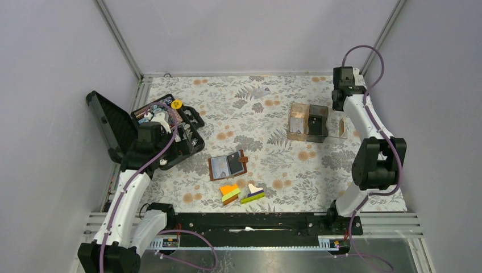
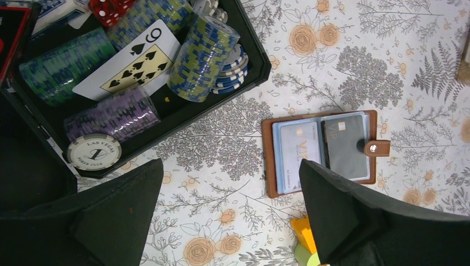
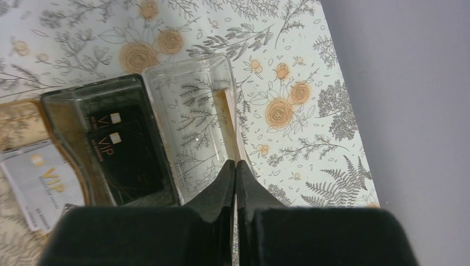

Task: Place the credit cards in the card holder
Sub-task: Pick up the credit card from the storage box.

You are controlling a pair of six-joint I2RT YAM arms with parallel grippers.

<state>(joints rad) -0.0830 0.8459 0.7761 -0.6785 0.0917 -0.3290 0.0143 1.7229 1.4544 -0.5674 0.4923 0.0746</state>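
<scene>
The brown card holder (image 1: 227, 166) (image 2: 268, 158) lies open mid-table, a bluish credit card (image 2: 299, 147) and a grey one (image 2: 345, 145) in its sleeves. My left gripper (image 2: 231, 166) (image 1: 167, 128) hovers open and holds nothing, just left of the holder and beside the black case. Two dark credit cards (image 3: 119, 149) sit in the smoky box, a silver one (image 3: 41, 180) in the brown box. A tan credit card (image 3: 231, 127) (image 1: 343, 128) stands on edge against the clear box. My right gripper (image 3: 236, 162) (image 1: 339, 105) is shut and holds nothing.
The black case (image 1: 165, 136) (image 2: 166, 105) with poker chips and a playing card lies open at the left. Orange, green and purple blocks (image 1: 241, 193) (image 2: 304, 233) lie near the holder. The compartment boxes (image 1: 307, 122) stand at the right, close to the grey side wall (image 3: 410, 111).
</scene>
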